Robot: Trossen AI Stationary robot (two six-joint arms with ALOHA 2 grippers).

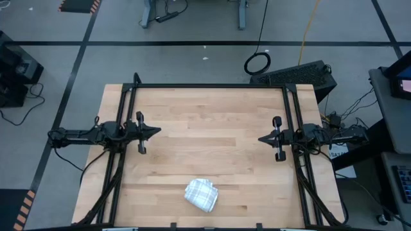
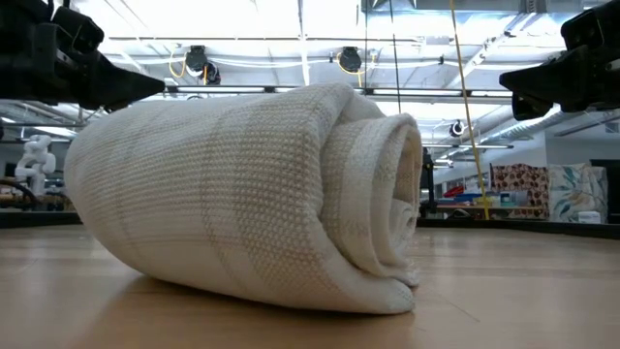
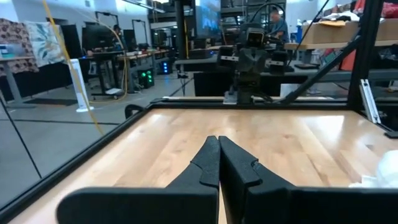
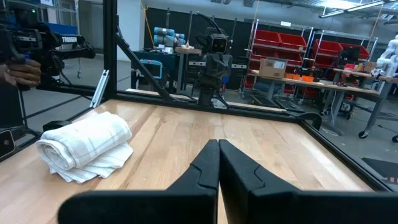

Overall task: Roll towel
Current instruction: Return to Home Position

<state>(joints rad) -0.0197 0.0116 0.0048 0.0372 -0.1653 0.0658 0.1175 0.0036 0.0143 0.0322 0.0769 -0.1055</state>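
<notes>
The towel (image 1: 201, 194) is a white cloth with a faint grey check, rolled into a short thick roll. It lies on its side on the wooden table (image 1: 212, 128) near the front edge, a loose end tucked under it. It fills the low view (image 2: 242, 204) and shows in the right wrist view (image 4: 87, 144). My left gripper (image 1: 157, 131) is shut and empty at the table's left side. My right gripper (image 1: 261, 138) is shut and empty at the right side. Both hang above the table, far from the towel.
Black frame rails (image 1: 212, 86) run along the table's far, left and right edges. A black keyboard-like device (image 1: 295, 74) sits beyond the far right corner. A person's hand (image 4: 18, 71) shows off the table in the right wrist view.
</notes>
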